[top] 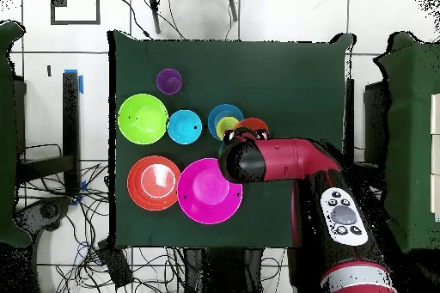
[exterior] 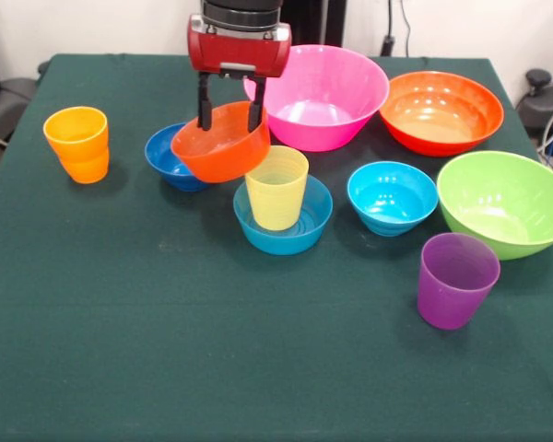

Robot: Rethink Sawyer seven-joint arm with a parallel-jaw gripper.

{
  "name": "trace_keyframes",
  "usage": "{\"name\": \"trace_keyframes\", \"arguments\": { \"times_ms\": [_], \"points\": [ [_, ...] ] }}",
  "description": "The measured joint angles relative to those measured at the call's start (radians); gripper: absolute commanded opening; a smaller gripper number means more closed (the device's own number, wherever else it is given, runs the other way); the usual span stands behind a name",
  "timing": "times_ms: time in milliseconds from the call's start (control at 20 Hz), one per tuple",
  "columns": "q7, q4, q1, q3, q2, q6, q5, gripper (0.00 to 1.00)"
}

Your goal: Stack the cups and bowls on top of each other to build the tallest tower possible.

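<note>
My gripper (exterior: 229, 122) is open, its fingers apart inside the small orange-red bowl (exterior: 221, 147), which is tilted, just left of and behind the tower. The tower is the yellow cup (exterior: 276, 187) standing upright in the mid-blue small bowl (exterior: 284, 226). The dark blue small bowl (exterior: 169, 158) sits behind the tilted bowl. The cyan small bowl (exterior: 393, 196), purple cup (exterior: 455, 280) and orange cup (exterior: 77, 145) stand apart on the table. In the overhead view the arm (top: 275, 161) hides most of the tilted bowl (top: 254, 125).
Three large bowls stand on the green table (exterior: 166, 350): pink (exterior: 324, 97) right behind the gripper, orange-red (exterior: 441, 111) at the far right, lime green (exterior: 505, 203) at the right edge. Cables and furniture surround the table in the overhead view.
</note>
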State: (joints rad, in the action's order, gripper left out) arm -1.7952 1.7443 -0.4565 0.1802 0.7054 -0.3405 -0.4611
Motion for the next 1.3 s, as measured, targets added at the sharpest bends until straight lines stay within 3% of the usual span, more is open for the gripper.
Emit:
{"name": "trace_keyframes", "arguments": {
  "times_ms": [800,1300],
  "points": [
    [0.000,-0.001,0.077,-0.029,0.000,0.000,0.000,1.00],
    [0.000,-0.002,0.080,-0.045,0.000,0.000,0.000,1.00]
  ]
}}
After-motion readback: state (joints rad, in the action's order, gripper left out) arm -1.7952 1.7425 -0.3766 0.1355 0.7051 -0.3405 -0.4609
